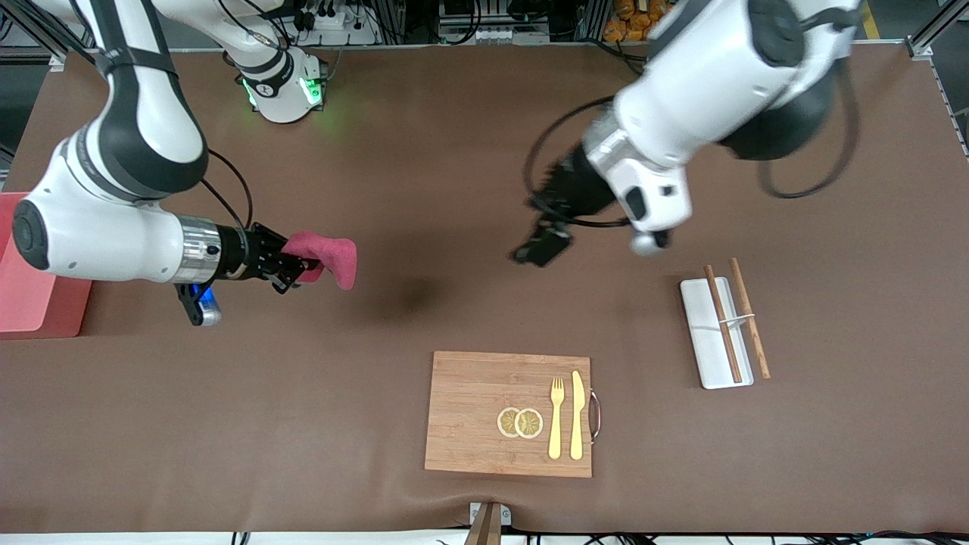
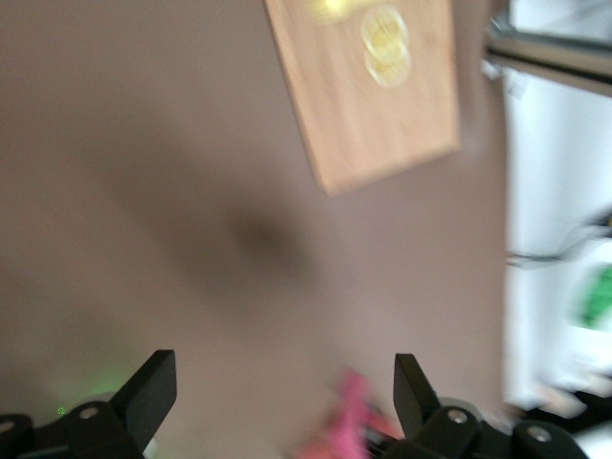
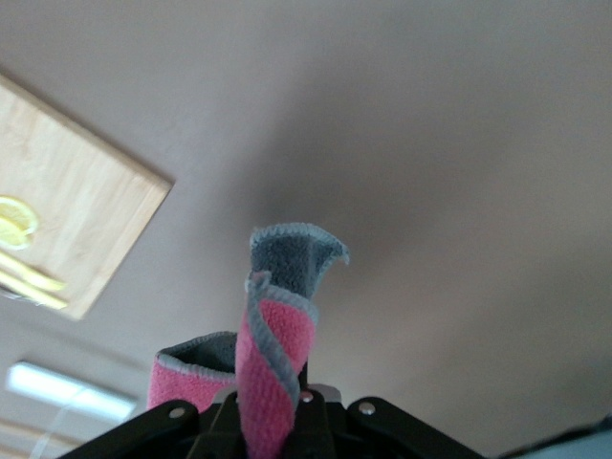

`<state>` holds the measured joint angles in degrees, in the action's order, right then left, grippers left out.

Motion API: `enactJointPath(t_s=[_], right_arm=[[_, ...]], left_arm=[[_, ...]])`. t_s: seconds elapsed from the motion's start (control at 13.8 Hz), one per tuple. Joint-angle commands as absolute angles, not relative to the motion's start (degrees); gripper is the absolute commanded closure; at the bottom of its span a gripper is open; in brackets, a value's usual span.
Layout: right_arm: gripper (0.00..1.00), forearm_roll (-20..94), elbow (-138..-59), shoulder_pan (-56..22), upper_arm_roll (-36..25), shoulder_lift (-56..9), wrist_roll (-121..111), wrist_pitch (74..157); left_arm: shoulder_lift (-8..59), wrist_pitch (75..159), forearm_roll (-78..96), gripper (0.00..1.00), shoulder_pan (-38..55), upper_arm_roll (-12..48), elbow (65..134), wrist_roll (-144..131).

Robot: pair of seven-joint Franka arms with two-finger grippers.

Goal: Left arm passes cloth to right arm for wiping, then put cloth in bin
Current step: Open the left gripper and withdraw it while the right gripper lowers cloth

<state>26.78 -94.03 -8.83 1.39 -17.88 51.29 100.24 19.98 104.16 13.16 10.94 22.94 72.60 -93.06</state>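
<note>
The crimson-pink cloth [image 1: 331, 255] hangs from my right gripper [image 1: 301, 269], which is shut on it above the bare table beside the bin. In the right wrist view the cloth [image 3: 278, 356] stands pinched between the closed fingers of that gripper [image 3: 273, 421], showing its grey edge. The salmon-pink bin [image 1: 21, 297] sits at the right arm's end of the table, partly under that arm. My left gripper [image 1: 540, 247] is open and empty over the middle of the table. In the left wrist view its fingers [image 2: 153, 390] stand wide apart, and the cloth [image 2: 350, 418] is a pink blur.
A wooden board [image 1: 473, 412] with two lemon slices [image 1: 519, 422], a yellow fork and a knife lies near the front camera. A white tray [image 1: 705, 341] with brown chopsticks [image 1: 722, 322] lies toward the left arm's end.
</note>
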Motion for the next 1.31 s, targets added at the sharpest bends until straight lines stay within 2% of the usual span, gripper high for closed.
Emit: enactJointPath(t_s=[0.0,0.29,0.51,0.73,1.02,1.24], right_arm=[[1.0,22.7,-101.1,-7.5,1.8,-19.0,40.3,108.6],[1.0,21.5,-108.0,-9.5,1.9,-25.5,36.1,126.8],[1.0,21.1,-109.2,-11.3,1.8,-30.4,35.3,136.9],[1.0,20.5,-110.1,-8.0,-0.3,-31.2,24.0,138.6],[1.0,20.3,-110.5,4.8,-0.8,-32.1,-2.1,138.4],[1.0,16.4,-107.8,12.5,-1.9,-33.1,-17.0,138.4]], left_arm=[[16.1,92.6,9.7,0.0,4.0,23.3,76.6,-76.8],[8.5,89.6,4.8,0.0,-6.4,23.4,86.6,-55.0],[5.5,88.4,4.7,0.0,-14.0,23.5,88.3,-40.0],[4.3,86.7,4.7,0.0,-20.3,23.5,88.3,-26.2],[3.3,84.6,4.7,0.0,-26.0,23.6,88.1,-12.7],[1.7,84.2,4.7,0.0,-25.7,23.1,88.3,-11.2]])
